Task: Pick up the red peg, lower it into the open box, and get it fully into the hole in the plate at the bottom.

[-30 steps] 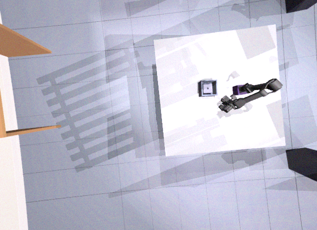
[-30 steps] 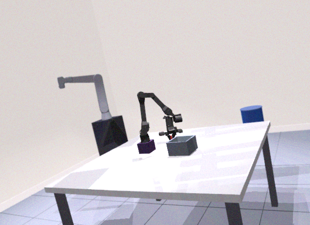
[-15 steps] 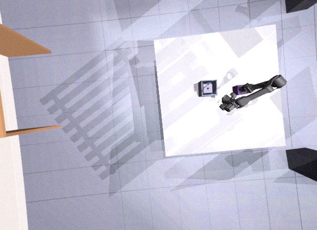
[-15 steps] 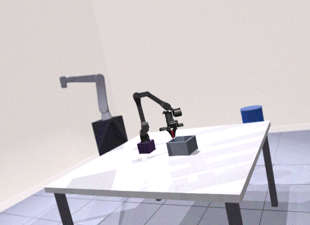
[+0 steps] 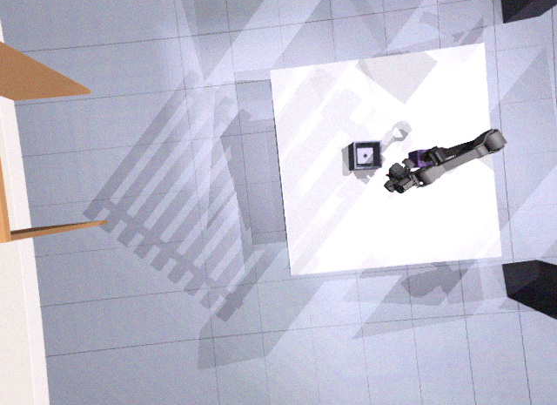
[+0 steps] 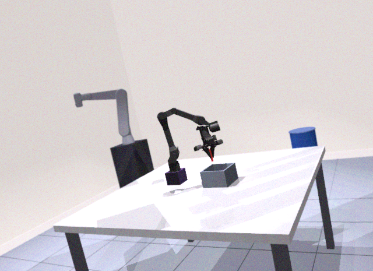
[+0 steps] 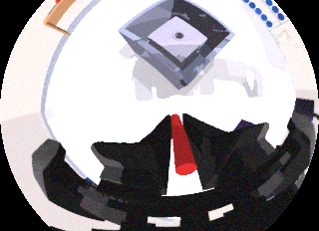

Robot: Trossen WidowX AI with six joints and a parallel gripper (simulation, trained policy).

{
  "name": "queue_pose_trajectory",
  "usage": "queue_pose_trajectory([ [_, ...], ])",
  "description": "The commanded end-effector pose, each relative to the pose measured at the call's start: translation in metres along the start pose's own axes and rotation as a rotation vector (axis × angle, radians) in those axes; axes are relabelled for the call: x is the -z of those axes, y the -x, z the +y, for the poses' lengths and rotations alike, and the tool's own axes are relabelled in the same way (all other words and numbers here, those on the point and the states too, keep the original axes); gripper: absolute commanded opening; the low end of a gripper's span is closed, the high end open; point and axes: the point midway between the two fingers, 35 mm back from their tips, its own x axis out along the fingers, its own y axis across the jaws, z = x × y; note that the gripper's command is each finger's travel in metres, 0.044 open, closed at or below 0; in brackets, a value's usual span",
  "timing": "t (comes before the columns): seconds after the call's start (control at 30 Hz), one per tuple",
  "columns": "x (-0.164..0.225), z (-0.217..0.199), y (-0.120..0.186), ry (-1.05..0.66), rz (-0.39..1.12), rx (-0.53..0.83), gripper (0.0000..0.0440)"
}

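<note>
My hand [image 5: 391, 176] [image 6: 212, 156] [image 7: 175, 117] is clamped on the red peg [image 5: 387, 175] [image 6: 210, 151] [image 7: 183, 146], and I have it up off the table [image 5: 341, 239] [image 6: 180, 229] [image 7: 80, 92]. So the picking up is done. The carrying, the lowering and the fitting are all left to me.

The open box [image 5: 380, 155] [image 6: 214, 179] [image 7: 150, 52] stands on the table, nearer the edge opposite my purple base [image 5: 414, 158] [image 6: 176, 178] [image 7: 244, 124] than my hand is. At its bottom I can see the pale plate [image 5: 359, 160] [image 7: 164, 38], with the small dark hole [image 5: 365, 155] [image 7: 178, 36] near its middle and nothing standing in it. From above, my hand and the peg are outside the box walls, off to one side, between the box and the base's side of the table.

The peg leans a little between my fingers, its lower end poking out past the tips. I judge I am roughly a third of the way through. Next I should bring the peg over the hole, high enough to clear the rim, and straighten it before going down; if I keep this lean, it may catch on the plate beside the hole.
</note>
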Motion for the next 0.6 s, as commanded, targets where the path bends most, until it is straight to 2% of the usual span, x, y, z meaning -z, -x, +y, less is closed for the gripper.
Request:
queue_pose_trajectory([
  [0.0, -0.02, 0.002, 0.009, -0.005, -0.027, -0.006, 0.0],
  [0.57, -0.087, -0.012, -0.001, -0.113, -0.035, 0.002, 0.0],
])
